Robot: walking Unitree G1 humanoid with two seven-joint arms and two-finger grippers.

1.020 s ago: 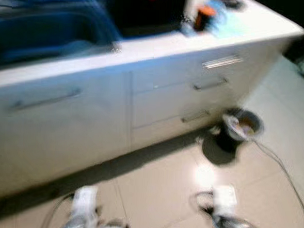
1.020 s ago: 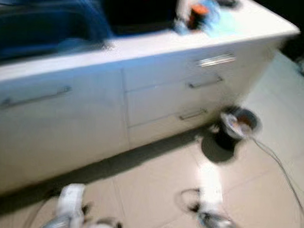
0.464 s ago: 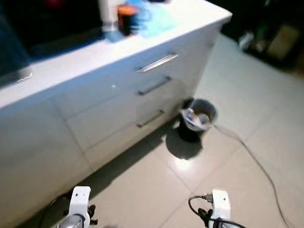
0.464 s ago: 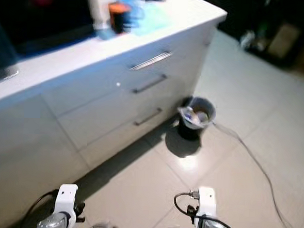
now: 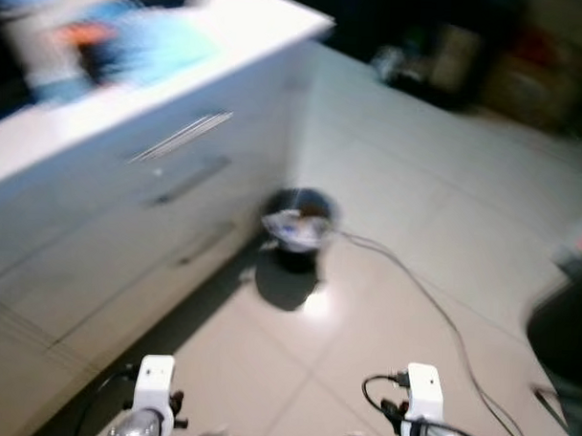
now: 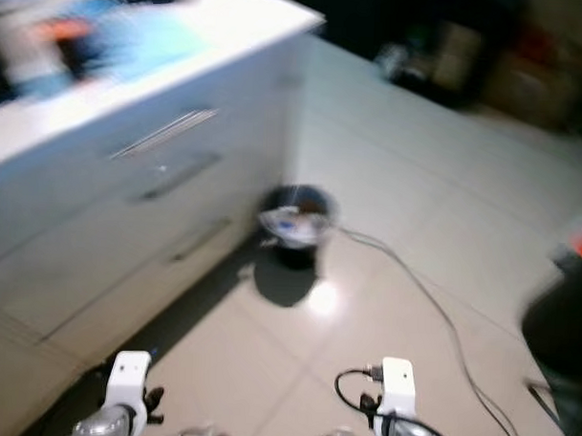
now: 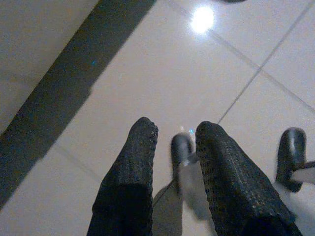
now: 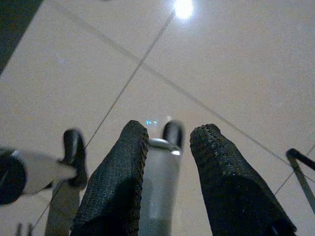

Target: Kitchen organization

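Observation:
A white kitchen counter (image 5: 231, 29) with drawers (image 5: 168, 190) runs along my left, blurred. On its top lie a blue cloth (image 5: 158, 46) and an orange-topped item (image 5: 82, 34), too smeared to tell apart. Both arms hang low by my body, the left wrist (image 5: 153, 397) and the right wrist (image 5: 421, 404) at the picture's lower edge. In the left wrist view, my left gripper (image 7: 174, 130) points down at the tiled floor, open and holding nothing. My right gripper (image 8: 169, 132) does the same, open with nothing between its fingers.
A small dark bin (image 5: 298, 230) with rubbish stands on the floor by the counter's end. A cable (image 5: 431, 309) trails from it across the beige tiles to the right. A dark object (image 5: 562, 335) sits at the right edge, and dim clutter (image 5: 459, 61) lies at the back.
The whole view has swung to the right: the counter and bin have slid left and more open floor shows. Both arms hang as before.

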